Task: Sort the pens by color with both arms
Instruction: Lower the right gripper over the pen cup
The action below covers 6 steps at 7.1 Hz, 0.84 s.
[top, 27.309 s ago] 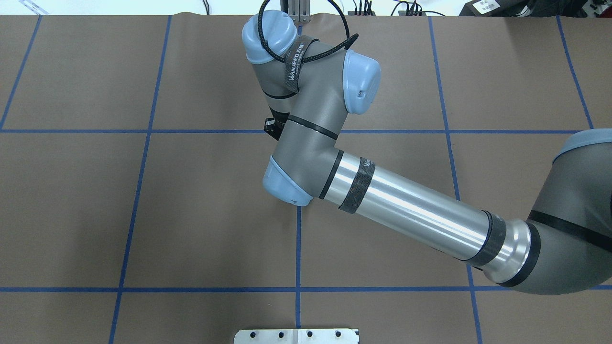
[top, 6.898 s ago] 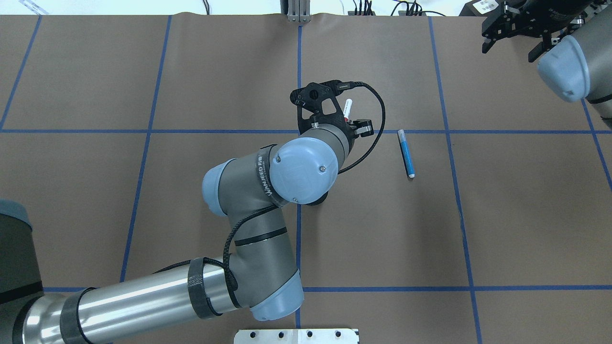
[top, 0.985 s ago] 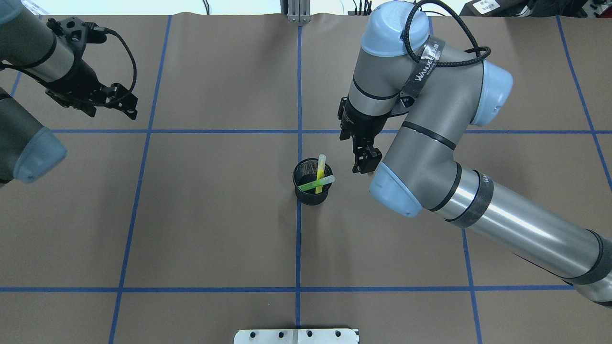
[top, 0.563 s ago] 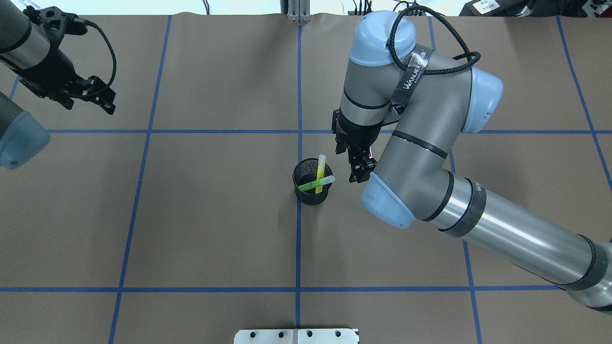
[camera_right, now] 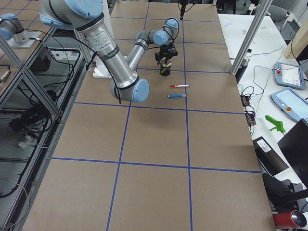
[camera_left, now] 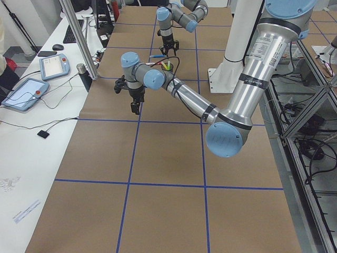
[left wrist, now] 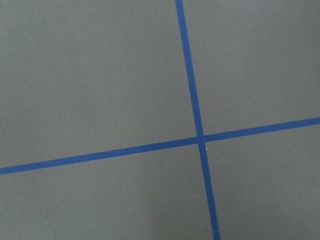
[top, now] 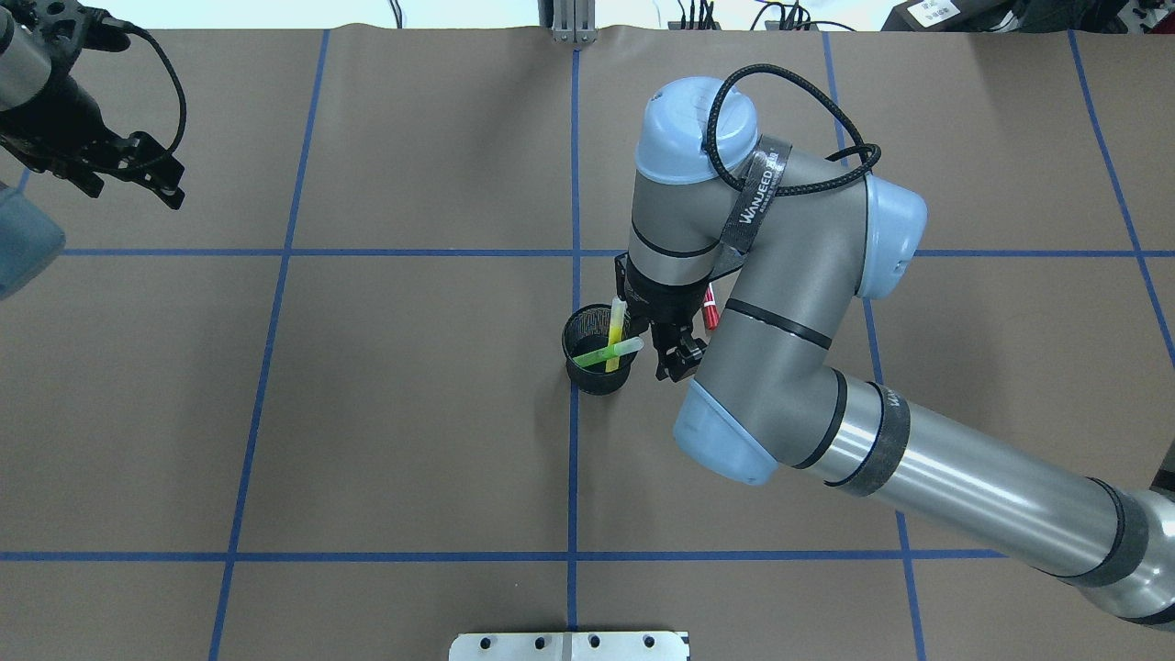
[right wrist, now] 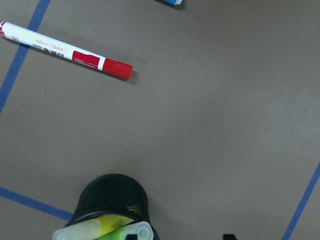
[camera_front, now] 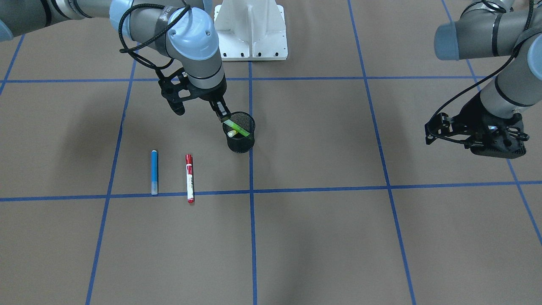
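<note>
I read this as the pick-up step on the second pair of pens. My right gripper [top: 679, 360] hangs just beside the cup [camera_front: 241, 146], on its right, low at the rim. Its fingers look spread, since the wrist view shows the tips of both, set apart, at the bottom edge, and I see nothing pinched between them. The lime pen [camera_front: 237, 128] and the yellow pen [camera_front: 232, 133] both stand tilted in the cup and cross each other, with their upper ends leaning out towards the right gripper. In the front view one finger sits against or just over the lime pen's end, though I cannot tell whether it touches. The blue pen [camera_front: 154, 171] and the red pen [camera_front: 189, 178] lie flat on the table [camera_front: 317, 233]. They are parallel, near each other but apart, to the right of the cup and farther from the robot. I take those two as already sorted. The left gripper [top: 131, 179] is parked well away at the far left, spread and empty, and its camera sees only bare table and tape lines. Next I would centre the right fingers around one pen's upper end, most likely the lime one, close on it and lift it straight out. The crossing matters here, because drawing one pen out could drag the other along or tip the light cup.
</note>
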{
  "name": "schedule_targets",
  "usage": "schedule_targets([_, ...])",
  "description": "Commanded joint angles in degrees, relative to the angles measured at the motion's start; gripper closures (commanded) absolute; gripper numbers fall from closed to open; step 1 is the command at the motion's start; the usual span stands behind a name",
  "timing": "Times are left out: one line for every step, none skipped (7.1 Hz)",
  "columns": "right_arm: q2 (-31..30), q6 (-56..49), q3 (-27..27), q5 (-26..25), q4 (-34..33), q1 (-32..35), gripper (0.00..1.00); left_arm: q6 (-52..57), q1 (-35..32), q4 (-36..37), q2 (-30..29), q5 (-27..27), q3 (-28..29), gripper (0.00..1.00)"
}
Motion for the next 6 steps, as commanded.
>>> schedule_targets([0.09,-1.27,-0.65,-1.06,3.28,-0.03,0.41,0.09,-0.18,-0.01,0.06,0.04,0.1,0.01])
schedule_targets([-0.26,-1.97,-0.65,-2.8,5.39,0.06,0.42,0.09,-0.27,-0.01,0.06,0.04,0.1,0.01])
schedule_targets([-0.7,-1.8,-0.65,-4.04,6.1,0.58,0.42,0.43,-0.27,-0.01,-0.03,0.04,-0.08,0.01])
schedule_targets([-0.88,-0.58,-0.74,-4.22,5.85,1.72,0.42,2.18,-0.62,0.07,-0.12,0.04,-0.25,0.01])
schedule_targets([-1.83,1.96,-0.74,-4.14,5.67,2.51,0.42,2.37,-0.62,0.08,-0.12,0.04,-0.17,0.01])
schedule_targets([-2.19,5.46,-1.09,-3.88,5.58,2.43,0.42,2.37,-0.62,0.08,-0.29,0.04,0.18,0.01])
